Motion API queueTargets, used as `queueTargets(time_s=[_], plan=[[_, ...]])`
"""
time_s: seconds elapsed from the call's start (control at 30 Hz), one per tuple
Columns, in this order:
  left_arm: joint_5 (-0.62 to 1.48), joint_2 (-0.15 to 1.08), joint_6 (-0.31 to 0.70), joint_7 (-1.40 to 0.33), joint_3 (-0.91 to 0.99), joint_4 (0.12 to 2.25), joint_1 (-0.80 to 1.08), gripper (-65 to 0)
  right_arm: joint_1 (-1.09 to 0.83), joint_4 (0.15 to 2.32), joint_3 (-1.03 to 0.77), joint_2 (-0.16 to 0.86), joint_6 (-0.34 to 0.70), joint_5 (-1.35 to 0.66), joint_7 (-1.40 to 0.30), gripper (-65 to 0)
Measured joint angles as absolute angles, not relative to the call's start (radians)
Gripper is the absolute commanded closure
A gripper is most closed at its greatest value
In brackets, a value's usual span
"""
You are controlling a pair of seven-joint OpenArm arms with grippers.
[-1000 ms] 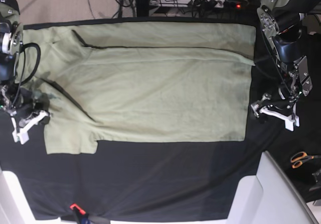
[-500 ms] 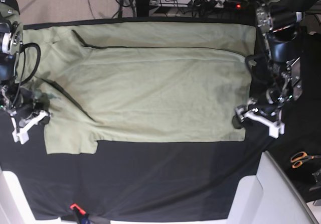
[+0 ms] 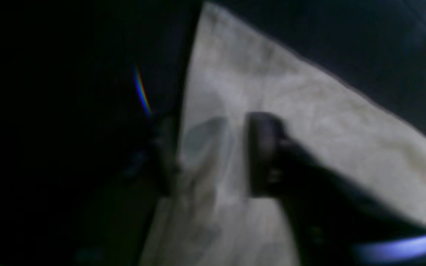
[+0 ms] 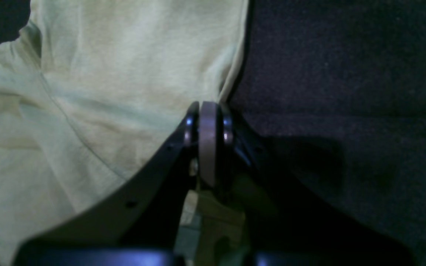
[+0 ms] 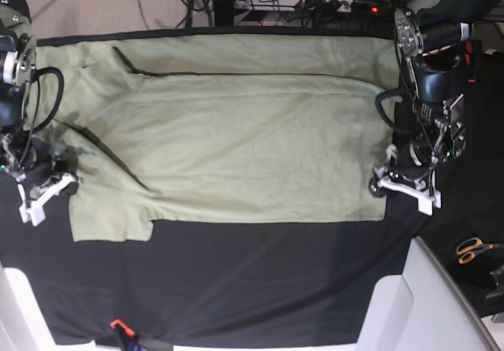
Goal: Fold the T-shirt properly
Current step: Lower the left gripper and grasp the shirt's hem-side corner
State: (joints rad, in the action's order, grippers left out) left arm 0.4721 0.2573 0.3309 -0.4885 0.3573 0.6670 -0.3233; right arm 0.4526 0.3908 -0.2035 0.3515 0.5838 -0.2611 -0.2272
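Right gripper [image 4: 207,122] fingers pressed tight together, pinching the T-shirt [image 5: 236,131] edge by the sleeve at 9 o'clock in base view. Left gripper [image 3: 213,155] straddles the hem at 3 o'clock, one finger [image 3: 264,151] on fabric; blurred, grip cannot be told. T-shirt lies flat, spread across the black table cloth [image 5: 236,288].

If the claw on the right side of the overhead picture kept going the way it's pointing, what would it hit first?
That is the left gripper, pointing toward the T-shirt. It is already at the shirt's hem edge, so it would probably meet that fabric first, with the black table cloth beneath. Depth is unclear in the blurred wrist view.
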Motion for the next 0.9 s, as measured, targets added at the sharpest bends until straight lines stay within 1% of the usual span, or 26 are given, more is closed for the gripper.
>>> queueTargets(time_s=[0.03,0.07,0.2,0.23,0.27,0.3,0.53,0.6,0.77,0.9], plan=[[0.474,0.257,0.331,-0.489,0.361,0.667,-0.318,-13.5,0.453,0.391,-0.204,0.352,0.584,-0.261,-0.227,-0.8],[0.476,0.258,0.332,-0.488,0.362,0.667,-0.313,-12.0,0.453,0.391,-0.204,0.352,0.584,-0.261,-0.227,-0.8],[0.48,0.26,0.333,-0.485,0.364,0.667,-0.306,-10.5,0.453,0.391,-0.204,0.352,0.584,-0.261,-0.228,-0.8],[0.48,0.261,0.334,-0.485,0.364,0.667,-0.305,-7.4,0.453,0.391,-0.204,0.352,0.584,-0.261,-0.227,-0.8],[0.479,0.263,0.333,-0.486,0.364,0.667,-0.304,-2.6,0.453,0.391,-0.204,0.352,0.584,-0.261,-0.227,-0.8],[0.476,0.264,0.332,-0.489,0.364,0.667,-0.303,0.0,0.453,0.391,-0.204,0.352,0.584,-0.261,-0.227,-0.8],[0.479,0.265,0.332,-0.489,0.361,0.685,-0.283,0.0,0.453,0.391,-0.204,0.352,0.584,-0.261,-0.228,-0.8],[0.491,0.263,0.308,-0.497,0.362,0.724,-0.255,0.0,0.453,0.391,-0.202,0.351,0.584,-0.261,-0.227,-0.8],[0.477,0.26,0.276,-0.594,0.363,0.876,-0.174,0.0,0.452,0.391,-0.203,0.352,0.584,-0.26,-0.227,-0.8],[0.471,0.254,0.217,-0.663,0.364,0.956,-0.14,0.0,0.451,0.391,-0.203,0.352,0.584,-0.262,-0.226,-0.8]])
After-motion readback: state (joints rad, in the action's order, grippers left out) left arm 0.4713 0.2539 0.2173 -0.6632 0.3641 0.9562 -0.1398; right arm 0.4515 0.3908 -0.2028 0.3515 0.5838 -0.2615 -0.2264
